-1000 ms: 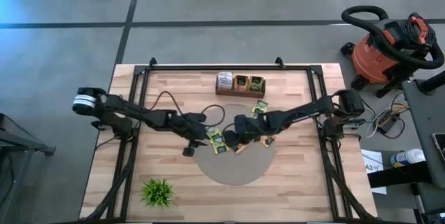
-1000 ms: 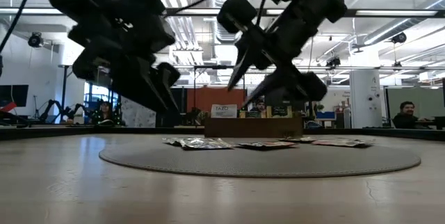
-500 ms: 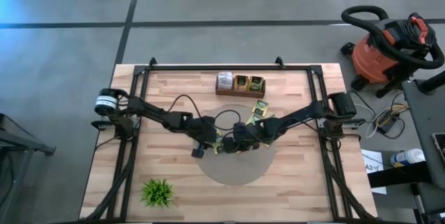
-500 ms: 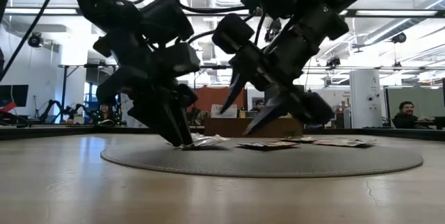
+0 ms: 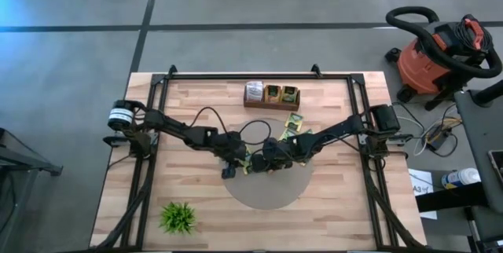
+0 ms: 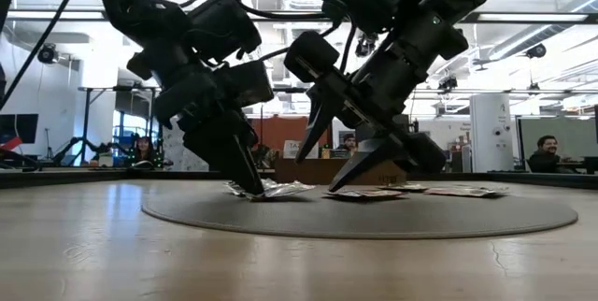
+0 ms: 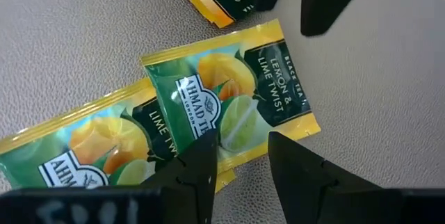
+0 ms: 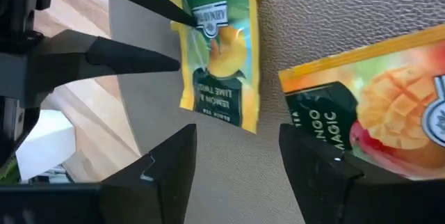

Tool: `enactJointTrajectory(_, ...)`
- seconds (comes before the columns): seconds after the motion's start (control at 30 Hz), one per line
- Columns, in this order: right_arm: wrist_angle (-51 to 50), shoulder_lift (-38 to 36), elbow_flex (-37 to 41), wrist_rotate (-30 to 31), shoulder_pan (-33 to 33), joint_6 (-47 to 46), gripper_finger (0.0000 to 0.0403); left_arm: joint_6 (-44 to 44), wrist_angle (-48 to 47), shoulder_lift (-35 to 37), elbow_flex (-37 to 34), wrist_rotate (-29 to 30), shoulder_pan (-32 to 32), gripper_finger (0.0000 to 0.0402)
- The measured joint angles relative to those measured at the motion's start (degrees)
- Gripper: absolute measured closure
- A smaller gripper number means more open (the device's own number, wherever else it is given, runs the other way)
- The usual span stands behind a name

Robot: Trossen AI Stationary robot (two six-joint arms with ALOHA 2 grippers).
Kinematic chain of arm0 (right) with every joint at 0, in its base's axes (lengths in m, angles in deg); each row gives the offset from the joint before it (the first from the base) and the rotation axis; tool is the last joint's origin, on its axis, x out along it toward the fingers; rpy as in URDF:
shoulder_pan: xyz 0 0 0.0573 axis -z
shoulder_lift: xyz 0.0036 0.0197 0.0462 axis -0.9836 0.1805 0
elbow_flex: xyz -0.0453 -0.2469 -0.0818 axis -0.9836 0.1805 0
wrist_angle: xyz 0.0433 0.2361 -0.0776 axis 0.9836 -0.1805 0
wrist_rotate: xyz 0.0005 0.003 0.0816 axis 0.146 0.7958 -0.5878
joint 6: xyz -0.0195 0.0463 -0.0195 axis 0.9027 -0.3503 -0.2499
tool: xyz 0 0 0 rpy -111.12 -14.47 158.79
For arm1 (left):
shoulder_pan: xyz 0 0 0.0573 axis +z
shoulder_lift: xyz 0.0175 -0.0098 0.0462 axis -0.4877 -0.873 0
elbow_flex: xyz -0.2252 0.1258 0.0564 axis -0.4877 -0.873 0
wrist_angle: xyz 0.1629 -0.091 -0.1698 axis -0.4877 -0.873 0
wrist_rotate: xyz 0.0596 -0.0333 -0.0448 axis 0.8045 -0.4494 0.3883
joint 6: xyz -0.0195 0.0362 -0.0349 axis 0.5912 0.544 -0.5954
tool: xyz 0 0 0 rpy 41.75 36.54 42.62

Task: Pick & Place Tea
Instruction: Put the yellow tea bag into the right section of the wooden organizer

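Several tea sachets lie flat on a round grey mat (image 5: pixel 263 194). Two green lemon-lime sachets overlap: one (image 7: pixel 229 99) partly covers the other (image 7: pixel 76 147). An orange mango sachet (image 8: pixel 368 123) lies beside them. My left gripper (image 7: pixel 236 165) is open and slants down. Its fingertips are at mat level (image 6: pixel 250 187) by the upper lemon-lime sachet's edge. My right gripper (image 8: pixel 240 154) is open and hangs just above the mat (image 6: pixel 318 175), between the lemon-lime and mango sachets, facing the left gripper. My left gripper stands with one fingertip (image 7: pixel 201 161) over the upper lemon-lime sachet's edge (image 7: pixel 226 151) and the other fingertip (image 7: pixel 299 168) at the same edge. It comes slanting down from the table's left side. I cannot tell whether it touches the sachet, which lies flat.
A wooden box (image 5: pixel 272 96) with upright sachets stands at the table's far edge. More sachets (image 5: pixel 295 123) lie on the mat's far side. A small green plant (image 5: pixel 178 216) stands near the front left corner. The mat's near half is bare.
My left gripper has come down and toward the table's right, onto the mat, and has rolled at the wrist. Its fingertips now stand at the lemon-lime sachets. My right gripper has sunk closer to the mat. The sachets have stayed where they were.
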Motion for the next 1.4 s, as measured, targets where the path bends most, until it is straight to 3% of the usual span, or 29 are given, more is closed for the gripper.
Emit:
enactJointTrajectory(0.5, -0.78, 0.00, 0.22, -1.87, -0.45, -1.19, 0.0264, -9.23, 4.11, -0.21, -0.78, 0.40, -0.26, 0.0273)
enactJointTrajectory(0.8, -0.94, 0.00, 0.26, 0.87, -0.92, -3.48, 0.0241, -10.59, 5.75, -1.25, -1.75, -1.87, -2.01, 0.0273)
enactJointTrajectory(1.0, -0.76, 0.53, 0.24, 1.05, -1.41, -3.87, 0.0234, -16.57, 10.66, -3.55, -1.74, -1.88, -2.14, 0.0273)
enactJointTrajectory(1.2, 2.00, 2.95, 0.04, -5.03, -1.79, -4.44, 0.0249, -19.32, 12.74, -5.07, -1.15, -1.25, -2.19, 0.0273)
enactJointTrajectory(1.4, 0.66, 2.22, 0.16, -6.25, -1.77, -3.06, 0.0283, -19.46, 12.72, -5.11, -1.08, -0.58, -2.23, 0.0273)
